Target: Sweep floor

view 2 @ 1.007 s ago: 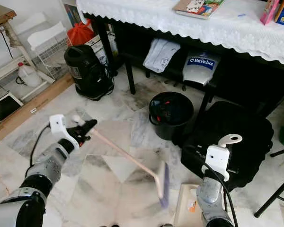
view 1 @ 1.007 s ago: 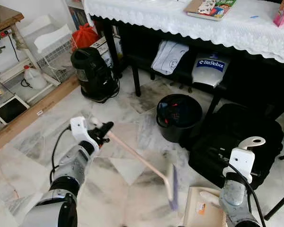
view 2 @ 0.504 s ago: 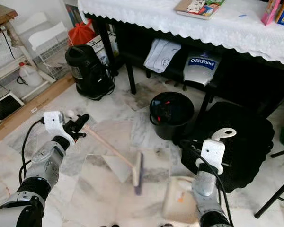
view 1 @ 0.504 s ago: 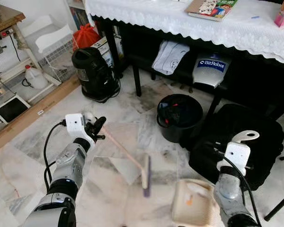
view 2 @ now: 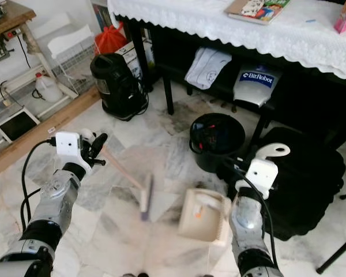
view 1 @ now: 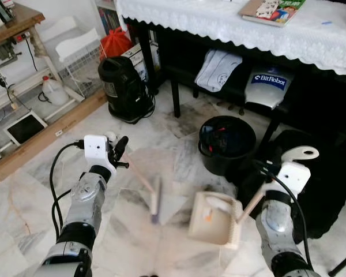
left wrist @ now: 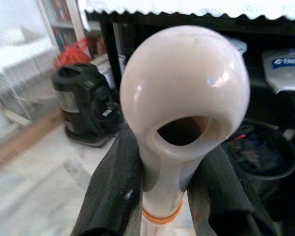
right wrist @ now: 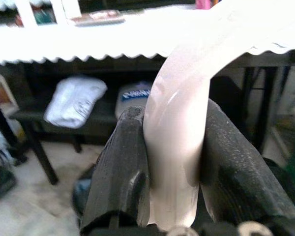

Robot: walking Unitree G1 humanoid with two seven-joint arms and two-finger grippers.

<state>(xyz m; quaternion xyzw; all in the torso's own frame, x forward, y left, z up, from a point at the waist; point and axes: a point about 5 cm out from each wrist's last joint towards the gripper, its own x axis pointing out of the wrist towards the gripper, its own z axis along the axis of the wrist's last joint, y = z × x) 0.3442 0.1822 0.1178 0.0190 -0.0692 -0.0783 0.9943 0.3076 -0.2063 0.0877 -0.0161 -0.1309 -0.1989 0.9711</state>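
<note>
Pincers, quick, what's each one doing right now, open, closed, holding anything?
Left pincer: closed on the broom handle.
Right pincer: closed on the dustpan handle.

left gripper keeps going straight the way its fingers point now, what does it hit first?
Probably the black canister vacuum by the table leg. The left gripper, shut on the pale broom handle, points up and away across the marble floor towards it. Depth unclear; it might pass beside it.

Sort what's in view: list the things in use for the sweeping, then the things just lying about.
In use:
- broom, held by the left gripper
- dustpan, its handle in the right gripper

Lying about:
- black bucket
- black vacuum cleaner
- black bag
- book on the table
</note>
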